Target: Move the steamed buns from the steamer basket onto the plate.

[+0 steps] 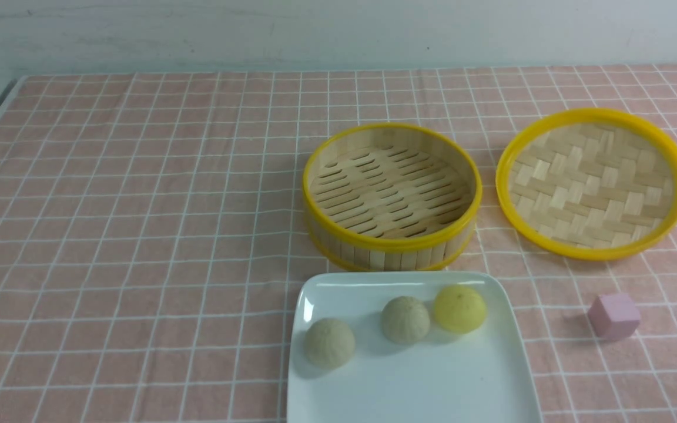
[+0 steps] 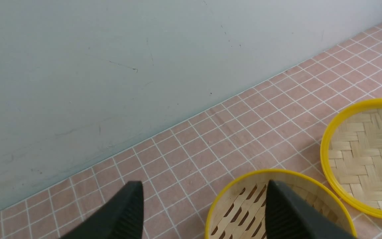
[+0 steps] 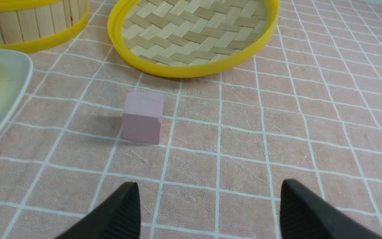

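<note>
With left hand [image 2: 204, 212] and right hand [image 3: 209, 212] both spread empty, the steamed buns [image 1: 405, 319] sit on the plate [image 1: 432, 388] at lower centre, below the bare steamer basket [image 1: 391, 249], where a careless low pass could roll the rim-side yellow bun [image 1: 459, 308] off.

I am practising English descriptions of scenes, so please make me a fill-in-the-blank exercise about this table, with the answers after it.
1. The round bamboo steamer basket with yellow rims is ____.
2. The glossy white square plate carries ____ small round buns.
3. The bun closest to the small pink cube is ____ in colour.
4. The shallow woven-bamboo lid lies to the robot's ____ of the basket.
Missing words: empty; three; yellow; right.
</note>
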